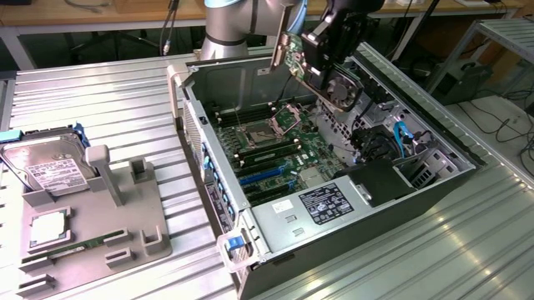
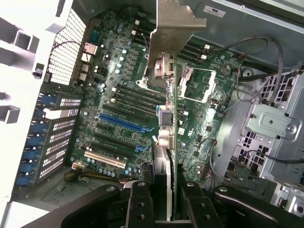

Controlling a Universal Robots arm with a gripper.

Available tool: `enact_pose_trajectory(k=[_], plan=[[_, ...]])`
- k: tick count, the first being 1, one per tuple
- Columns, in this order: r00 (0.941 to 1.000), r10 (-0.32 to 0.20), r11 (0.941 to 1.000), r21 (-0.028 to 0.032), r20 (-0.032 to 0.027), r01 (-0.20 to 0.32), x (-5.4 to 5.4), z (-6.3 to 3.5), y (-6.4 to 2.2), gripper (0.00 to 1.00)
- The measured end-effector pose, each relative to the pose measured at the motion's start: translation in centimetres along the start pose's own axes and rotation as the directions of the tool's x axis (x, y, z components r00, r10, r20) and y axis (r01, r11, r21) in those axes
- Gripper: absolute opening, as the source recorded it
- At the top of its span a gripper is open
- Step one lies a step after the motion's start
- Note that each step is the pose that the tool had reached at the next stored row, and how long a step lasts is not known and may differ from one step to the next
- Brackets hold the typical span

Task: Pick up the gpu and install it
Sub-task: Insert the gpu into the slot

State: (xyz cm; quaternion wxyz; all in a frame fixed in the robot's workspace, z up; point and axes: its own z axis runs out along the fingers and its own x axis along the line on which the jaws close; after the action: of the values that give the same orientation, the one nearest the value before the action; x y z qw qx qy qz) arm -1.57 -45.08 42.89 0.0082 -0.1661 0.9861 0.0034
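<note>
- Gripper [image 2: 164, 197] closed on the gpu [image 2: 176, 28], gripping its edge between 2 fingers.
- Card hangs upright above the motherboard [image 2: 114, 95] of the open computer case [image 1: 276, 215], clear of it.

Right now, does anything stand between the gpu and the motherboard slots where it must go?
Nothing visible does. The gripper holds the gpu in the air over the open case, and the blue slot on the motherboard below lies bare.

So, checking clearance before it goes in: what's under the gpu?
The gpu hangs over the motherboard: a processor socket, memory slots and a blue slot show. The strip of board directly beneath the card itself is covered.
</note>
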Motion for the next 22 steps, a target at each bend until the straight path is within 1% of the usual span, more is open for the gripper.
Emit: enact_pose_trajectory(k=[7, 13, 16, 22], plan=[[0.9988, -0.049, 0.9988, -0.0008, -0.0002, 0.049, 0.00, 0.00, 0.00, 0.28], [0.9960, -0.089, 0.9960, -0.0016, -0.0002, 0.089, 0.00, 0.00, 0.00, 0.28], [0.9932, -0.117, 0.9932, -0.0020, -0.0004, 0.117, 0.00, 0.00, 0.00, 0.28], [0.9850, -0.172, 0.9850, -0.0031, -0.0004, 0.172, 0.00, 0.00, 0.00, 0.28]])
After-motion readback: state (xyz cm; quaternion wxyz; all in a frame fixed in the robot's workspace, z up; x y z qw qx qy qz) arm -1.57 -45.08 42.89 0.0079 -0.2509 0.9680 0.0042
